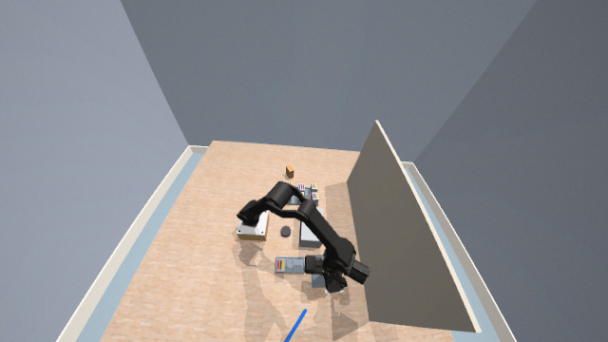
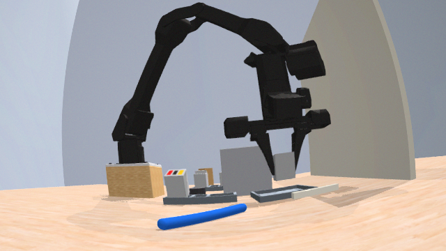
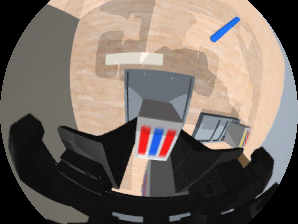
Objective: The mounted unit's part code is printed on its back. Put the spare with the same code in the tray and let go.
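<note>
The end effector (image 2: pixel 283 164) grips the grey spare (image 2: pixel 284 166) (red-blue-red code), hanging just above the tray (image 2: pixel 279 194), apparently positioned to set it inside.

Three cameras, one table.
One looks down from high up, one sits low by the table (image 2: pixel 313 230), one rides the wrist; all see the blue stick (image 1: pixel 295 325).
</note>
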You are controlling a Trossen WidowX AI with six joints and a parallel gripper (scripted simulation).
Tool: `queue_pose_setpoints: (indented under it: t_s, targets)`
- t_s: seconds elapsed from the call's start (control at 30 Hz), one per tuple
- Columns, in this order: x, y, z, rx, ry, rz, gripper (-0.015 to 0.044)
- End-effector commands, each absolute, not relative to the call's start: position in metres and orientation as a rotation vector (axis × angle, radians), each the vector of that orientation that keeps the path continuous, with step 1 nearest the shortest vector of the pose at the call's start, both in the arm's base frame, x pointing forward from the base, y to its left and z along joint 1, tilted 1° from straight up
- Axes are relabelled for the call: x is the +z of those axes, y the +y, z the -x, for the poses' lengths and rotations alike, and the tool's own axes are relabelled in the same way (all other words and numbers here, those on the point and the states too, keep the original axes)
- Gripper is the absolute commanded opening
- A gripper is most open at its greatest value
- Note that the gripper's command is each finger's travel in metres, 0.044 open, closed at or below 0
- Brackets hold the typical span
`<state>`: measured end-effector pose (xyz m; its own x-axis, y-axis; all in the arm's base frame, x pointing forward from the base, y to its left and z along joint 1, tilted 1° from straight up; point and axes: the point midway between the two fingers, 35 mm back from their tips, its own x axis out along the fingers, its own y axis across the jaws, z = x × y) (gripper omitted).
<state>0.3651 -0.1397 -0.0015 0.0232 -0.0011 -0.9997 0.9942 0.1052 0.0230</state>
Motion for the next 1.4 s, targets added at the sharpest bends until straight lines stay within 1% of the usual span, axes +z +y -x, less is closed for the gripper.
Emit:
queue_pose_setpoints:
  t_s: [0.0,0.57,1.13,1.23,1.37]
  targets:
    - [-0.008,-0.138,-0.362,-1.121,1.245,-1.142,0.0]
    - [-0.019,-0.137,-0.36,-1.121,1.246,-1.142,0.0]
    - [-0.016,-0.138,-0.362,-1.117,1.241,-1.14,0.044]
    - [-0.005,-0.139,-0.363,-1.117,1.241,-1.14,0.044]
    - [0.065,-0.139,-0.362,-1.12,1.244,-1.141,0.044]
